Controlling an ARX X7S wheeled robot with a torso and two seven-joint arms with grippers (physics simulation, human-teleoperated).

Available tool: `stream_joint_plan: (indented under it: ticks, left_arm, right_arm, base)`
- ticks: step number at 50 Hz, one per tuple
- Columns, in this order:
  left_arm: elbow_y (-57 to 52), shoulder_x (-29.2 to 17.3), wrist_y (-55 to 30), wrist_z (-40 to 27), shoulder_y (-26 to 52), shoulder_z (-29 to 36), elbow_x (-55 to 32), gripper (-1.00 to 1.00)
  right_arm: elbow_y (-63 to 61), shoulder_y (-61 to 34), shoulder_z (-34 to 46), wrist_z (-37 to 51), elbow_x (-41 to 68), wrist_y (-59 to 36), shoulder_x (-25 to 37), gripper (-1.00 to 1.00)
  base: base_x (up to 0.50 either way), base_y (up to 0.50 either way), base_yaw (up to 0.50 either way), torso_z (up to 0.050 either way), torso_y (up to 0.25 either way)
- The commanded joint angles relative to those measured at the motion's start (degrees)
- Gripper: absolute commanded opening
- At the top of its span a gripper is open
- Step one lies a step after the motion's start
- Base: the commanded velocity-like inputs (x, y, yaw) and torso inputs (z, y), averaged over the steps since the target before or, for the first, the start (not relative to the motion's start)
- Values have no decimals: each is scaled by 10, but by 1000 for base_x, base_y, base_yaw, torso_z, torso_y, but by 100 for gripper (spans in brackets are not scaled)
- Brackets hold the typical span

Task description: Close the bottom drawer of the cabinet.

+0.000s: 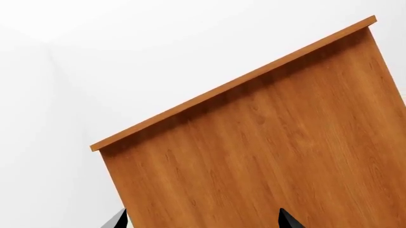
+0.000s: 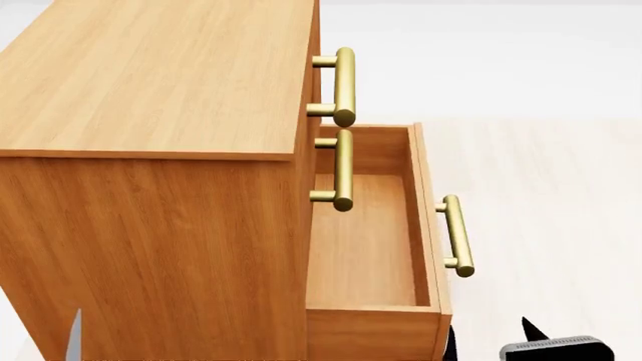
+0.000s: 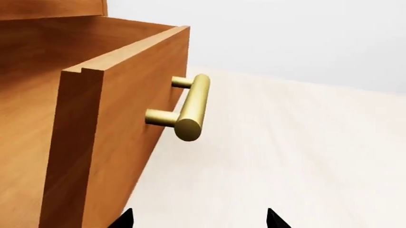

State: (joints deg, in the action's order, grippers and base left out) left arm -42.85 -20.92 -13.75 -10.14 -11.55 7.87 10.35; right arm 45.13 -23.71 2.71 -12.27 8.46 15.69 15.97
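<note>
Drawer: the lowest of three, pulled far out of the cabinet; its inside is in plain view from the head camera and looks empty, so nothing inside would block the closing.
Handle: a brass bar on the drawer front, standing free; nothing touches it.
Upper drawers: both sit flush with the cabinet front, only their brass handles stick out above the open drawer.
Right gripper: it is low, at the drawer front, with one finger against it; in the wrist view the handle is ahead of it, probably so the arm can push the front panel toward the cabinet.
Right fingers: two dark tips with a wide gap between them, released, holding nothing.
Left gripper: it faces the plain side wall of the cabinet, away from the drawer, so I judge it has no part in this step.
Left fingers: spread apart, holding nothing.
Progress: the closing is not yet done; one right finger is against the drawer front.
</note>
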Motion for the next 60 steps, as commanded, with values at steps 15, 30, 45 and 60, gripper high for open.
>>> stream_joint_plan:
  ticks: [15, 30, 45, 60]
  left_arm:
    - [-3, -3, -3, -3, 0, 3, 0, 100]
    - [-4, -5, -3, -6, -1, 3, -2, 100]
    - [-7, -7, -6, -8, -1, 3, -2, 100]
    - [-6, -8, -6, -10, 1, 6, -2, 100]
  right_arm:
    - [104, -65, -9, 7, -30, -1, -27, 100]
    - [65, -55, 5, 2, -34, -17, -38, 100]
    - [37, -49, 19, -7, -36, -26, -44, 100]
    - [43, -57, 37, -9, -46, -22, -54, 100]
  base:
    - [17, 0, 9, -1, 0]
    - [12, 0, 6, -1, 0]
    - [9, 0, 4, -1, 0]
    - [7, 0, 3, -1, 0]
